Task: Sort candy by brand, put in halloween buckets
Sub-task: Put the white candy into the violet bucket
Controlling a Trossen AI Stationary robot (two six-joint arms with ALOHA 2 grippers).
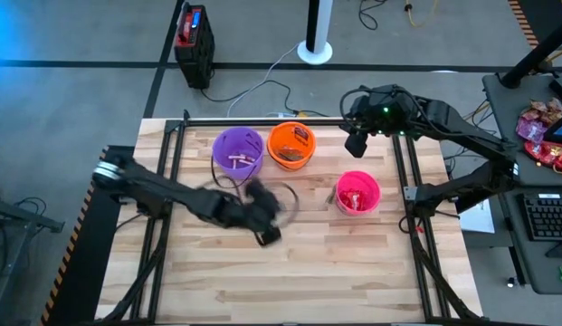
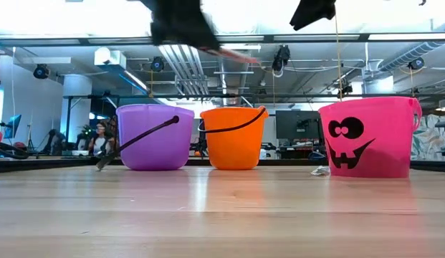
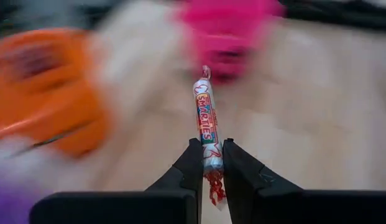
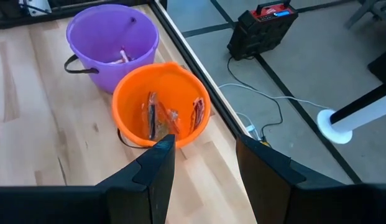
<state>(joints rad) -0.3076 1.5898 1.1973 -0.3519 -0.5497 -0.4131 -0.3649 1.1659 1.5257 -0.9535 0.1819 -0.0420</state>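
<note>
— Candy first: where is it?

— One Smarties roll [image 3: 205,121] is pinched between the fingers of the left gripper [image 3: 209,163], sticking out forward past the fingertips toward the pink bucket [image 3: 225,28]. From above, that left claw [image 1: 261,217] hangs over bare table [image 1: 353,272], with the purple bucket [image 1: 237,150] just behind it and the pink bucket [image 1: 357,192] off to its right.

— And the other sweets?

— Pale sticks lie in the purple pail, brownish wrapped bars [image 4: 160,118] in the orange bucket [image 4: 160,102], and what look like red pieces in the pink one, though that is hard to make out.

— The right arm?

— Right gripper [image 4: 202,165] hovers with fingers spread and nothing between them, the orange bucket just ahead and below, the purple bucket [image 4: 112,43] beyond it.
</note>
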